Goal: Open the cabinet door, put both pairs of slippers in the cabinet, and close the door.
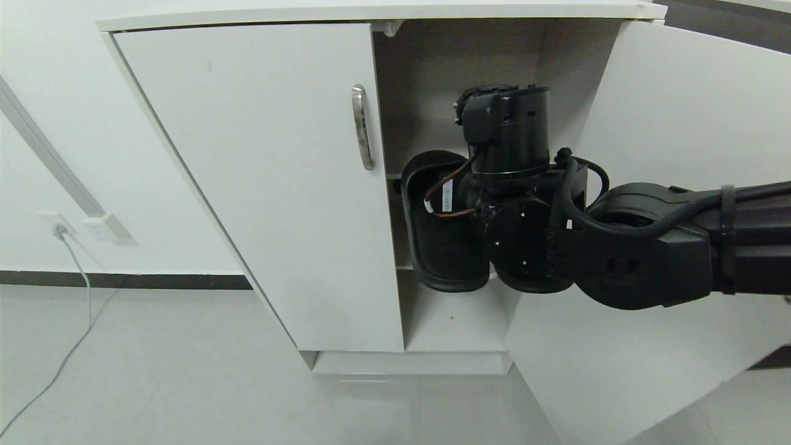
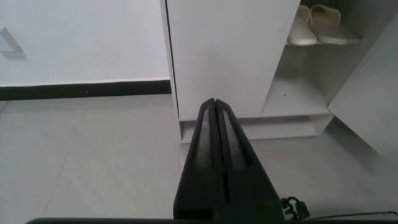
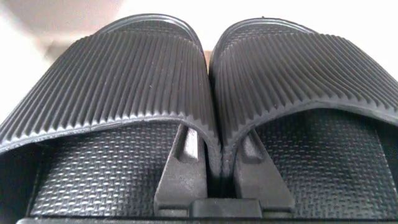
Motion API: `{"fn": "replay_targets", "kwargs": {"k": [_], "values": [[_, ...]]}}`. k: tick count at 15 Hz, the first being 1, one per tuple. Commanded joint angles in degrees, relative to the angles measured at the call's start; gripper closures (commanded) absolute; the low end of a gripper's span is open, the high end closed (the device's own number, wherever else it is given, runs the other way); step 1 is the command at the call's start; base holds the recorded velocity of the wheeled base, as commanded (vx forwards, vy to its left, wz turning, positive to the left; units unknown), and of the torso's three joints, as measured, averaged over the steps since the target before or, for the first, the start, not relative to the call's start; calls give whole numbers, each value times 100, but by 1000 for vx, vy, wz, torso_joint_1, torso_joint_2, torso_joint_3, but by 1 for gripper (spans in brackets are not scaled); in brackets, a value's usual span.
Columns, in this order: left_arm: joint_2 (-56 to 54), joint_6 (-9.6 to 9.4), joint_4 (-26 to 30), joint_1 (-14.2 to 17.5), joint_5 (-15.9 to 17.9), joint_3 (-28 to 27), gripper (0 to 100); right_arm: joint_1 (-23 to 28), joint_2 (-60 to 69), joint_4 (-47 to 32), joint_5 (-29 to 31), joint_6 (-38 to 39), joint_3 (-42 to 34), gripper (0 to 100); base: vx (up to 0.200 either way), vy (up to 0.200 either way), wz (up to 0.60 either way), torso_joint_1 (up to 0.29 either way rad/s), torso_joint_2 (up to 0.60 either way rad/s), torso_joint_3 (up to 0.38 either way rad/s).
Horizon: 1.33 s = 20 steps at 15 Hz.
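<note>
Left pincer [image 2: 214, 121] pressed together, held low over floor before cabinet [image 1: 247, 185]. Pale slippers [image 2: 318, 23] seen lying on shelf above bottom compartment: one pair judged stowed. Black slippers [image 1: 442, 247] pinched by adjoining sides in right pincer [image 3: 217, 158], held at cabinet opening, not yet set down. Right door [image 1: 649, 185] swung open. Left to be done: release, door closing.

Cabinet [image 1: 371, 12], right half: right door [image 1: 680, 154] swung wide, opening passable. Left door [image 1: 259, 185] shut, barring that half. Mid opening: blocked by black slippers [image 1: 442, 247] and right arm [image 1: 649, 253]. Lower shelf [image 2: 323, 42]: pale slippers [image 2: 320, 25] take up its surface. Bottom compartment [image 1: 454, 321]: open room beneath the black pair. Floor [image 1: 185, 383] before the cabinet: open approach.
</note>
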<state>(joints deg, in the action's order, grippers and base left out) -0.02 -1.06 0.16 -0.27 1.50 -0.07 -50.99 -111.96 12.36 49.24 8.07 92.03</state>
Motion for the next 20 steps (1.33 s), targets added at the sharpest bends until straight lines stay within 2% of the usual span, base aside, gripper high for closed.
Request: {"fn": "replay_targets", "kwargs": {"k": [1, 6, 12, 15, 20], "values": [[2, 1, 2, 0, -1, -1, 100, 10, -63, 3, -2, -7, 35, 100, 200, 0, 0, 7, 2, 2], [2, 1, 2, 0, -1, -1, 100, 63, -63, 12, -2, 10, 17, 100, 200, 0, 0, 4, 2, 3], [2, 1, 2, 0, -1, -1, 100, 177, -239, 21, -46, 2, 17, 100, 0, 0, 0, 0, 0, 0], [2, 1, 2, 0, -1, -1, 100, 362, -511, -6, -107, -7, 448, 100, 0, 0, 0, 0, 0, 0], [2, 9, 2, 0, -9, -1, 100, 749, -986, -50, -538, -253, 1344, 100, 0, 0, 0, 0, 0, 0]]}}
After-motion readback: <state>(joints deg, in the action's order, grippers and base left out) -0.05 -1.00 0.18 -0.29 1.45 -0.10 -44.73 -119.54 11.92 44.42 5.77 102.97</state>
